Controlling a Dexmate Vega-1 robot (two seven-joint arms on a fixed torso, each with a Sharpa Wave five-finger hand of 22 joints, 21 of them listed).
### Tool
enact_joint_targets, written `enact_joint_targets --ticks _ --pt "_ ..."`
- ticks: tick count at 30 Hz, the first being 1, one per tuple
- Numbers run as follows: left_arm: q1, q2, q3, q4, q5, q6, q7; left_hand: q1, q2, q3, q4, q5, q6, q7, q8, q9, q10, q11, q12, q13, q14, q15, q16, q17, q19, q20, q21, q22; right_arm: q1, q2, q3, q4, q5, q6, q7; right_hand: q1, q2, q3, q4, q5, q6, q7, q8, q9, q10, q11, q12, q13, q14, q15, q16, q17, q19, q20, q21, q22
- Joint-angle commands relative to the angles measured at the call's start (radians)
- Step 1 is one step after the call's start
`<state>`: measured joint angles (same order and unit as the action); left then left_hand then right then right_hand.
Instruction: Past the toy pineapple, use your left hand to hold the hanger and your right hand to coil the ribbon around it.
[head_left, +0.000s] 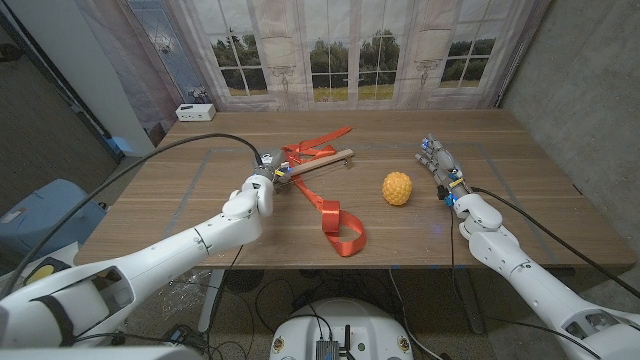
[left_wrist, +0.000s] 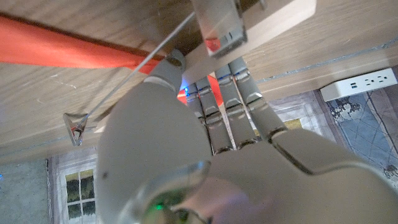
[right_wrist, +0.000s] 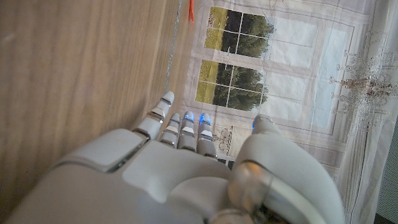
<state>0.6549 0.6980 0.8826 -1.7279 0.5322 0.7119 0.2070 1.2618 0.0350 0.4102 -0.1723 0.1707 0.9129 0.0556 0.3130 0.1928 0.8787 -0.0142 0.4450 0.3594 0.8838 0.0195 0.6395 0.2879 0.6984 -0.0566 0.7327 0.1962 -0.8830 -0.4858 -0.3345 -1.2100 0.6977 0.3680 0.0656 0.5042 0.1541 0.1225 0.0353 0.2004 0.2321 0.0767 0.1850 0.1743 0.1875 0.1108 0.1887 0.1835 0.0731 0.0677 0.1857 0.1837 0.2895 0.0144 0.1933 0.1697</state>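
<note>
A wooden hanger (head_left: 320, 161) lies past the middle of the table, with a red ribbon (head_left: 340, 228) running under it and trailing toward the front edge in a loop. My left hand (head_left: 262, 190) is at the hanger's near end. In the left wrist view its fingers (left_wrist: 231, 87) reach under the wooden bar (left_wrist: 267, 28) while the thumb presses the bar's end beside the wire hook (left_wrist: 146, 60), and the ribbon (left_wrist: 68, 53) runs alongside. A yellow toy pineapple (head_left: 397, 188) sits right of the hanger. Beyond the pineapple's right side, my right hand (head_left: 441, 166) stands open and holds nothing, fingers (right_wrist: 177, 127) apart.
A white power strip (head_left: 193, 111) sits at the table's far left corner. Curtained windows stand behind the table, and a grey wall runs along the right side. A blue seat (head_left: 40, 225) is off the table's left edge.
</note>
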Motion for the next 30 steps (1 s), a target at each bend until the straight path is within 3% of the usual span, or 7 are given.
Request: enact_joint_targets --ticks 1,9,14,21,30 --pt "0.105 0.024 -0.108 -0.075 0.062 -0.106 0.241 0.151 0.124 0.001 0.003 0.007 0.109 0.009 0.014 0.034 0.043 -0.030 0.012 0.088 0.193 -0.252 0.022 0.219 -0.018 -0.024 0.016 0.004 -0.009 0.002 -0.002 -0.014 -0.005 0.005 -0.010 -0.009 -0.003 0.008 -0.001 -0.003 0.007 -0.001 0.002 0.005 0.007 -0.001 0.005 0.002 0.011 -0.002 0.008 0.005 0.010 0.002 0.007 0.005" --pt "0.145 0.045 -0.153 -0.113 0.100 -0.163 0.291 0.155 0.121 -0.005 0.006 0.005 0.106 0.015 0.011 0.039 0.036 -0.021 0.014 0.108 0.210 -0.251 0.027 0.236 -0.026 -0.035 0.033 0.007 -0.032 -0.006 -0.002 -0.047 -0.011 0.008 -0.022 -0.010 -0.003 0.009 -0.002 -0.003 0.009 -0.005 0.003 0.005 0.008 0.001 0.005 0.002 0.011 -0.002 0.008 0.005 0.010 0.003 0.007 0.005" --pt "0.164 0.057 -0.169 -0.137 0.126 -0.181 0.289 0.157 0.122 -0.007 0.008 0.005 0.104 0.013 0.010 0.043 0.033 -0.024 0.015 0.118 0.208 -0.250 0.024 0.243 -0.034 -0.034 0.040 0.009 -0.070 -0.036 -0.003 -0.120 -0.045 -0.011 -0.078 -0.004 -0.006 0.012 -0.008 -0.003 0.012 -0.013 0.004 0.005 0.008 -0.001 0.005 0.002 0.013 -0.003 0.007 0.003 0.010 0.003 0.006 0.005" --pt "0.206 0.069 -0.201 -0.174 0.164 -0.198 0.319 0.158 0.122 -0.009 0.009 0.004 0.107 0.012 0.008 0.044 0.030 -0.024 0.015 0.128 0.205 -0.251 0.021 0.252 -0.047 -0.034 0.046 0.009 -0.141 -0.093 -0.003 -0.255 -0.161 -0.024 -0.207 0.028 -0.016 0.025 -0.040 -0.005 0.021 -0.023 0.007 0.005 0.015 -0.012 0.006 0.001 0.037 0.002 0.013 -0.001 0.007 0.017 0.004 0.004" --pt "0.265 0.097 -0.247 -0.225 0.194 -0.212 0.329 0.160 0.123 -0.012 0.011 0.003 0.108 0.008 0.006 0.045 0.029 -0.026 0.016 0.139 0.203 -0.251 0.018 0.261 -0.056 -0.035 0.055 0.010 -0.231 -0.153 0.009 -0.412 -0.288 -0.038 -0.315 0.066 -0.023 0.041 -0.076 -0.008 0.044 -0.029 0.012 0.005 0.039 -0.003 0.012 0.001 0.058 -0.003 0.015 -0.004 0.020 0.020 0.009 0.004"
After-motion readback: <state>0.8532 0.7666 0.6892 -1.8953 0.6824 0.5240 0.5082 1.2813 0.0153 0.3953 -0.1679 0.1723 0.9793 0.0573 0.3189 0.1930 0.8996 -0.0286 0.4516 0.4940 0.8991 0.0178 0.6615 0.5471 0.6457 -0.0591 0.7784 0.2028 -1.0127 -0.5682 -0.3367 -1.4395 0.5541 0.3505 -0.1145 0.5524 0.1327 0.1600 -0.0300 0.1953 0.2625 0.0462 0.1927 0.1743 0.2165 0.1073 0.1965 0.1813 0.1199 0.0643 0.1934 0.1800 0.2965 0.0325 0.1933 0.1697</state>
